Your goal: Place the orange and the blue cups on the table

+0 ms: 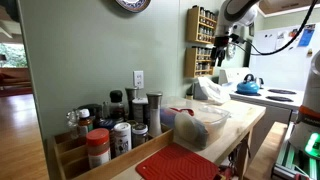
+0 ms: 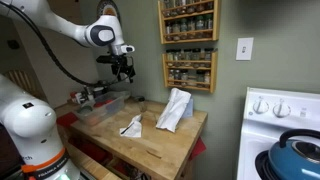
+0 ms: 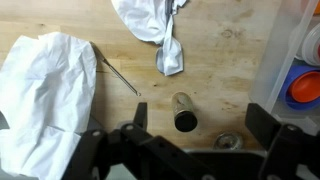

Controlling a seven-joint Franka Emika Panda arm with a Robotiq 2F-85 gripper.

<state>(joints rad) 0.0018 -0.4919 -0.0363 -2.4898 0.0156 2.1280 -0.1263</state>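
My gripper (image 3: 200, 125) is open and empty, and hangs high above the wooden table (image 3: 220, 70); it shows in both exterior views (image 1: 222, 42) (image 2: 123, 68). In the wrist view an orange cup (image 3: 305, 88) seen from above sits inside a clear plastic bin (image 3: 285, 40) at the right edge, with a blue rim (image 3: 290, 72) beside it that looks like the blue cup. The bin also shows in an exterior view (image 2: 105, 100). Directly below the jaws lie a small jar with a dark lid (image 3: 184, 113) and a round metal lid (image 3: 228, 141).
Two crumpled white cloths (image 3: 45, 90) (image 3: 155, 25) and a thin metal rod (image 3: 120, 75) lie on the table. Spice racks (image 2: 188, 45) hang on the wall. A stove with a blue kettle (image 2: 300, 155) stands beside the table. Spice jars (image 1: 110, 125) and a red mat (image 1: 180, 165) sit at one end.
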